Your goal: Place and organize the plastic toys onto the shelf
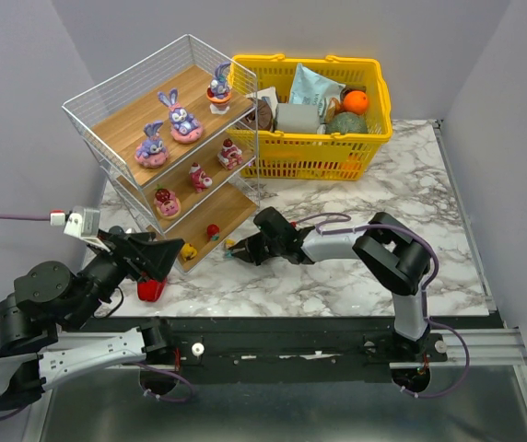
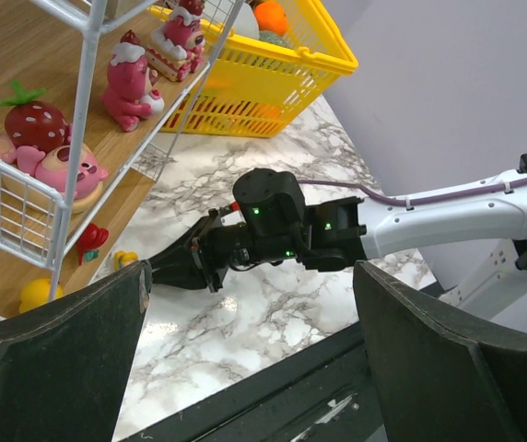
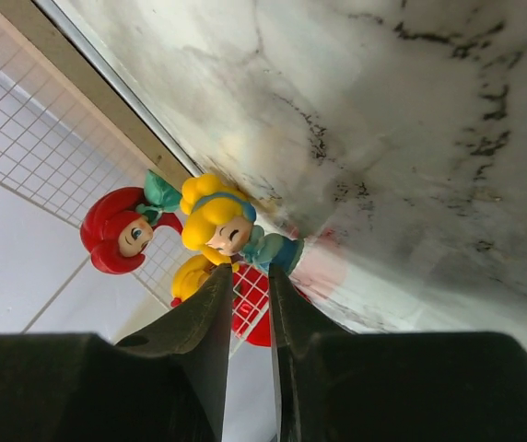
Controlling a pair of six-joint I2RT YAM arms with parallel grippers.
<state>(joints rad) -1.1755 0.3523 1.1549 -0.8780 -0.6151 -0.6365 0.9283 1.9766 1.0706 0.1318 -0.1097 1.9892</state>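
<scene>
Shelf at 10 o'clock, with purple bunnies on the top board. Marble table open from 2 to 4 o'clock. Blonde figurine at the lowest board's front edge, red-haired figurine just beside it. Right gripper reaching low toward 9 o'clock, fingers nearly together at the blonde figurine; actual grip not determinable. Left gripper spread wide and empty, above the red pepper.
</scene>
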